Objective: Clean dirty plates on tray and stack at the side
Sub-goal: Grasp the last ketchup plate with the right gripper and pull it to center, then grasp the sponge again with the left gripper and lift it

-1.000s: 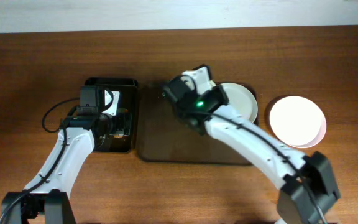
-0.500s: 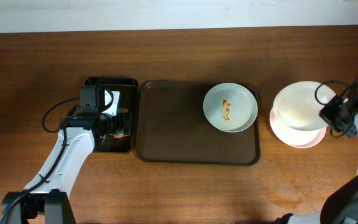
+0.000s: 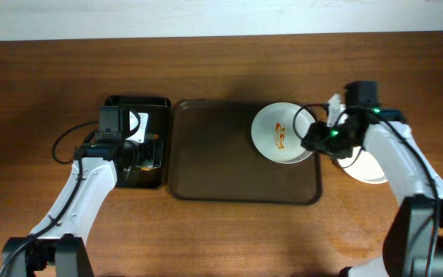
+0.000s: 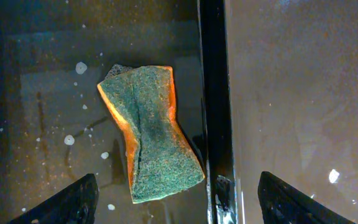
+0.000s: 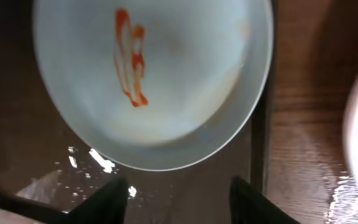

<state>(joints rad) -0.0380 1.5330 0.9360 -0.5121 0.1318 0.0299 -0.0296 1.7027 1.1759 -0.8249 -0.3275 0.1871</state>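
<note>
Overhead view of a wooden bench [image 3: 37, 92] with two robot arms. A large dark brown tray [image 3: 214, 169] lies in the middle. One pale green-grey plate [image 3: 283, 132] sits at its right end, close against the tray's right rim, with an orange-red sauce smear [image 5: 130, 56] across its middle. Just right of the tray, on the bench, is a stack of clean white plates [image 3: 360, 172], partly hidden by the right arm.

The right gripper [image 5: 178, 200] hovers over the dirty plate's edge nearest the stack. Its two fingers are spread well apart and hold nothing. The left gripper [image 4: 179, 202] is also wide open and empty. It hangs above a green and orange sponge [image 4: 151, 140] lying in a narrow black tray [image 3: 121, 104] left of the brown one.

Risks from here, as a judgement: the plate is unwiped, so carrying it to the stack now would smear sauce onto clean plates. The plate is shallow and wet-looking, so a pinch on its thin rim could slip or tip it. A finger coming down might also catch the tray's rim, since the plate lies so near it.
</note>
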